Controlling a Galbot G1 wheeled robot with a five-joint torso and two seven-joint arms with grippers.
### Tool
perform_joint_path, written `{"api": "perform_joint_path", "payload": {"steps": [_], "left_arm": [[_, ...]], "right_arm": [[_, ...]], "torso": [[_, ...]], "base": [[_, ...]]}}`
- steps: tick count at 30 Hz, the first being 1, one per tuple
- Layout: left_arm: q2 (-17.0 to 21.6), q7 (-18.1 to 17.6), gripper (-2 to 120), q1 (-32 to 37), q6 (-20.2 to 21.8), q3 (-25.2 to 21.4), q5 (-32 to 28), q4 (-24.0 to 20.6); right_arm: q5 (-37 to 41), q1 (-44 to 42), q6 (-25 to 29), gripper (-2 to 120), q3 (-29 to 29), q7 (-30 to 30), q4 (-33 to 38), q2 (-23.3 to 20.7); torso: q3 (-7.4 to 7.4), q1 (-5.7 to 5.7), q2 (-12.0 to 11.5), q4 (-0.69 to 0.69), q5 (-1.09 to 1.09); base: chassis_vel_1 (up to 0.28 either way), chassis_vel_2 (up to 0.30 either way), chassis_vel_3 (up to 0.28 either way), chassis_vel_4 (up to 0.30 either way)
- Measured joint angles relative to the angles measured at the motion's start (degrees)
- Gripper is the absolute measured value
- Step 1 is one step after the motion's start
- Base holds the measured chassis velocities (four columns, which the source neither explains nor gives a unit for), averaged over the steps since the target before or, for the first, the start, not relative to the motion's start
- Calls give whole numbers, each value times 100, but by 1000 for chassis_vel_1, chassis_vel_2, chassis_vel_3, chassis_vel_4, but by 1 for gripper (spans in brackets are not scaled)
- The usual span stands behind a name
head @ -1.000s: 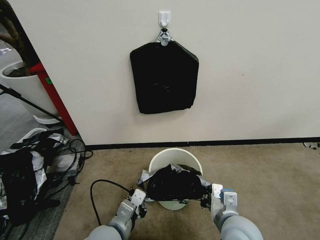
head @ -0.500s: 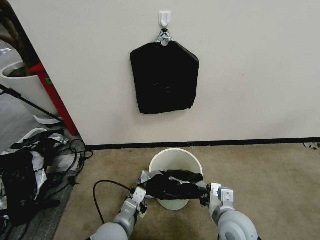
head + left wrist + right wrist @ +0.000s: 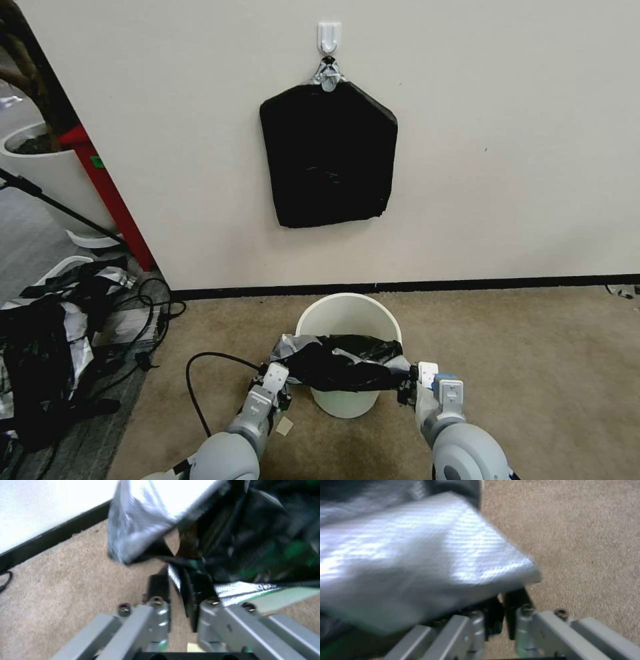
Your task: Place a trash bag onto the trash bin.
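The bag (image 3: pixel 343 371) hung stretched across the near rim of the bin (image 3: pixel 349 318), which stood on the carpet (image 3: pixel 533 360) near the wall. The left gripper (image 3: pixel 278 385) pinched its left edge; the right gripper (image 3: pixel 408 387) pinched its right edge.

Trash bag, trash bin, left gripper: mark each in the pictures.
trash bag (image 3: pixel 343 370), head view, its black middle.
trash bin (image 3: pixel 347 310), head view, inner far wall.
left gripper (image 3: pixel 181 593), left wrist view, between fingertips pinching the bag.
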Motion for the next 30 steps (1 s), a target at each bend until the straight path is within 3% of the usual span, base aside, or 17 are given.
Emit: {"api": "perform_joint_path", "payload": {"steps": [7, 13, 16, 22, 25, 29, 30], "left_arm": [[167, 158, 35, 320, 153, -299, 14, -263], [305, 343, 57, 667, 171, -617, 61, -487], [476, 609, 70, 946, 241, -910, 87, -713], [623, 708, 88, 1249, 245, -1206, 109, -971], [646, 775, 99, 1545, -27, -1471, 182, -1092], [652, 933, 100, 1830, -299, -1695, 244, -1197], [652, 1097, 100, 2004, -530, -1841, 324, -1246]], "right_arm": [[-29, -248, -5, 35, 87, -1, 292, -125], [-46, -554, -54, 57, 182, 12, 548, -259], [-50, -796, -69, 72, 304, 7, 741, -316], [-59, -1097, -71, 90, 536, -76, 1056, -407], [-104, -1332, -58, 99, 732, -173, 1280, -474], [-99, -1596, -20, 100, 1018, -350, 1491, -529], [-95, -1810, 6, 100, 1241, -504, 1644, -576]], "torso": [[0, 0, 0, 0, 0], [0, 0, 0, 0, 0], [0, 0, 0, 0, 1], [-1, 0, 0, 0, 1], [-1, 0, 0, 0, 0], [0, 0, 0, 1, 0], [0, 0, 0, 0, 0]], "base": [[0, 0, 0, 0], [0, 0, 0, 0], [0, 0, 0, 0], [0, 0, 0, 0], [0, 0, 0, 0], [0, 0, 0, 0], [0, 0, 0, 0]]}}
